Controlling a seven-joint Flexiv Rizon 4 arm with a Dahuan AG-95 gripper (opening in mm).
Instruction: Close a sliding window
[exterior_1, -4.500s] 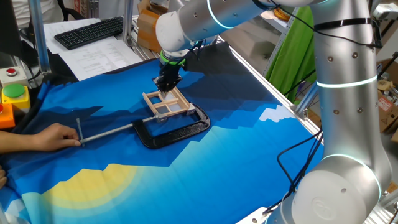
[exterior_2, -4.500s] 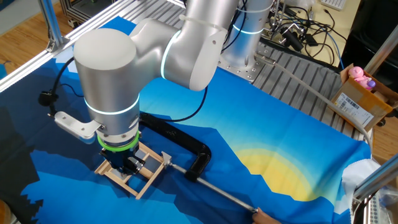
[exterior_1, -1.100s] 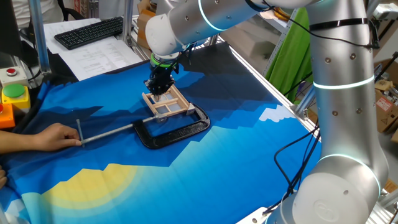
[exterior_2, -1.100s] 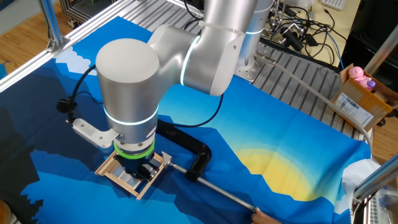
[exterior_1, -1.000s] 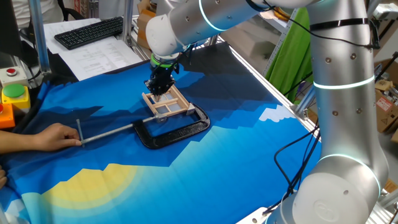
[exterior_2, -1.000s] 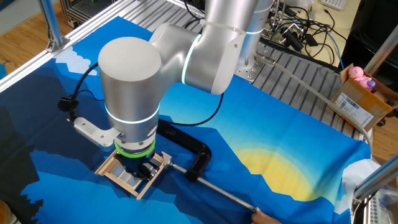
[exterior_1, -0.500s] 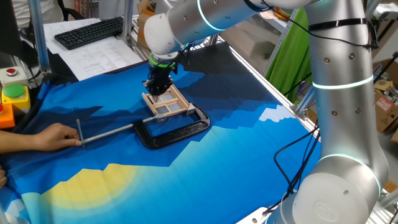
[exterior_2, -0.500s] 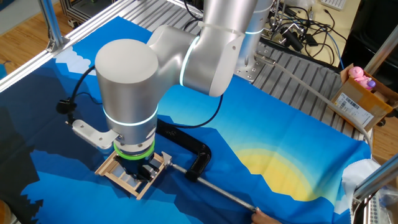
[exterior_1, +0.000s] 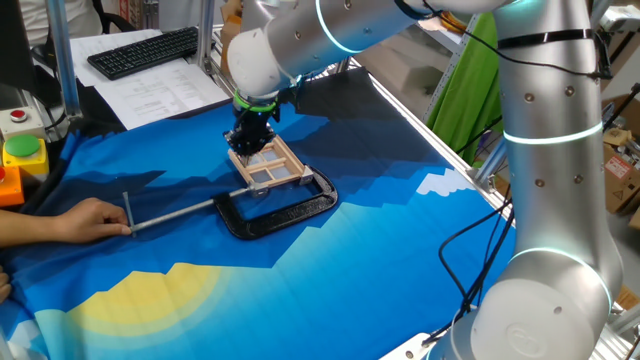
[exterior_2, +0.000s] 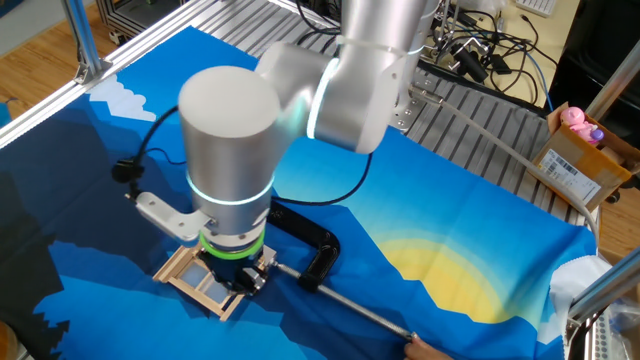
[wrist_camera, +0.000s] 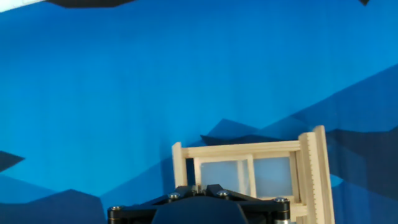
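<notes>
The sliding window (exterior_1: 271, 170) is a small tan wooden frame with greyish panes. It lies flat on the blue cloth, its near end held in a black C-clamp (exterior_1: 285, 212). My gripper (exterior_1: 247, 142) points straight down onto the window's far end. In the hand view the fingertips (wrist_camera: 200, 186) sit together, shut, against the frame's bar, with the window (wrist_camera: 249, 169) stretching beyond them. In the other fixed view the wrist covers most of the window (exterior_2: 186, 268), and the gripper (exterior_2: 238, 282) is low over it.
A person's hand (exterior_1: 72, 220) holds the clamp's metal rod (exterior_1: 170, 213) at the left. A keyboard (exterior_1: 145, 50) and papers lie at the back left. Red and green buttons (exterior_1: 22, 148) stand at the left edge. A cardboard box (exterior_2: 575, 160) sits off the cloth.
My gripper has moved a little along the window, staying low and shut. The clamp and the person's hand have not moved.
</notes>
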